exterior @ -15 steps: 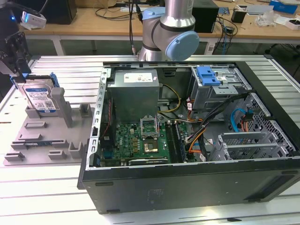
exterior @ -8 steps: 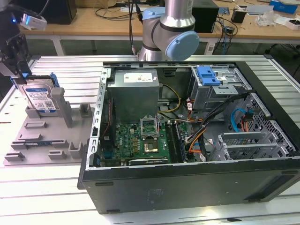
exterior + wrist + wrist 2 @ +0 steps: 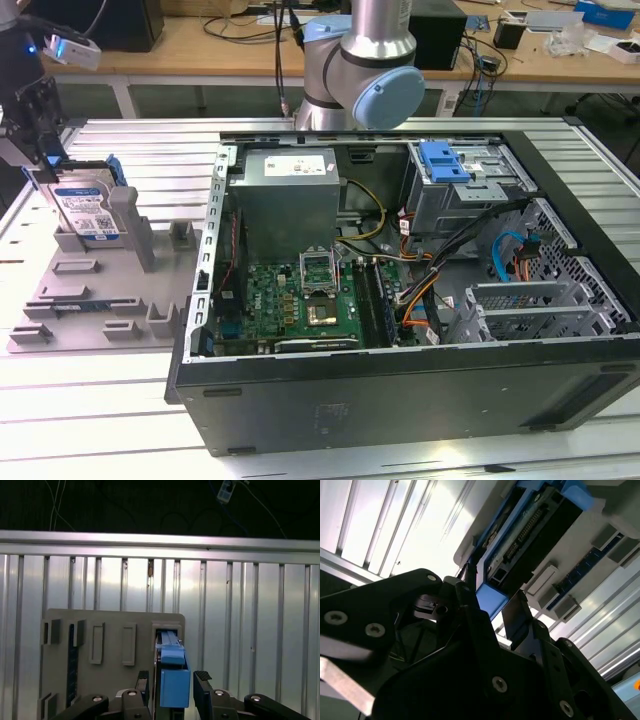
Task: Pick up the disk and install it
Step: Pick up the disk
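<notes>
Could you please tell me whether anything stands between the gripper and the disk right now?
Nothing visible does. The disk stands upright in the grey holder in the exterior view; in the first wrist view the gripper straddles its blue carrier edge, a finger on each side, with only bare gaps between.

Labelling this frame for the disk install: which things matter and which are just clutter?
Job: disk, tool straddling it, grey holder, computer case, drive cage.
Clutter: bench cables, black box.
</notes>
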You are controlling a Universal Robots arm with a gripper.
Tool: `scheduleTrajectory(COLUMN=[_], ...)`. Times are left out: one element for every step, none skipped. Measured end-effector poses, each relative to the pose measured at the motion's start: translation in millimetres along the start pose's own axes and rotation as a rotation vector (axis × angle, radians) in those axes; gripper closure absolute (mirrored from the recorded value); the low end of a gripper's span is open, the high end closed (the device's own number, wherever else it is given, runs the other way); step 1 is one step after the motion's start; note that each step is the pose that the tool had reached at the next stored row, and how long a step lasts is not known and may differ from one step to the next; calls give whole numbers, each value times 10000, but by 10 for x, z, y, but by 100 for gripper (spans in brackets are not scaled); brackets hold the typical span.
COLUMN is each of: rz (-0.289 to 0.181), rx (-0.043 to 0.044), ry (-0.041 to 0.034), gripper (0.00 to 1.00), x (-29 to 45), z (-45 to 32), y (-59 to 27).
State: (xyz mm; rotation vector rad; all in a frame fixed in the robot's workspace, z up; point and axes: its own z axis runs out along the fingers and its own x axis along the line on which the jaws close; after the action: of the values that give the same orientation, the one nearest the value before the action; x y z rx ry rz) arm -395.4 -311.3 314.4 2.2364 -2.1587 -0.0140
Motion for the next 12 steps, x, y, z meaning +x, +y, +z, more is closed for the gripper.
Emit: scheduleTrajectory(rz=[-5, -8, -11, -14, -15, -16, -16, -17, -17, -15, -15, -16], rx=[1, 1, 1, 1, 1, 0, 1, 1, 1, 1, 1, 0], ry=[0, 0, 0, 0, 0, 1, 0, 0, 0, 0, 0, 1], gripper=[52, 52, 52, 52, 52, 52, 52, 52, 52, 52, 52, 52], x=[0, 0, 0, -1, -1, -1, -1, -1, -1, -1, -1, 0], z=[9, 16, 23, 33, 39, 45, 54, 62, 67, 73, 81, 86], y=[0, 1, 1, 1, 1, 1, 1, 0, 0, 0, 0, 0])
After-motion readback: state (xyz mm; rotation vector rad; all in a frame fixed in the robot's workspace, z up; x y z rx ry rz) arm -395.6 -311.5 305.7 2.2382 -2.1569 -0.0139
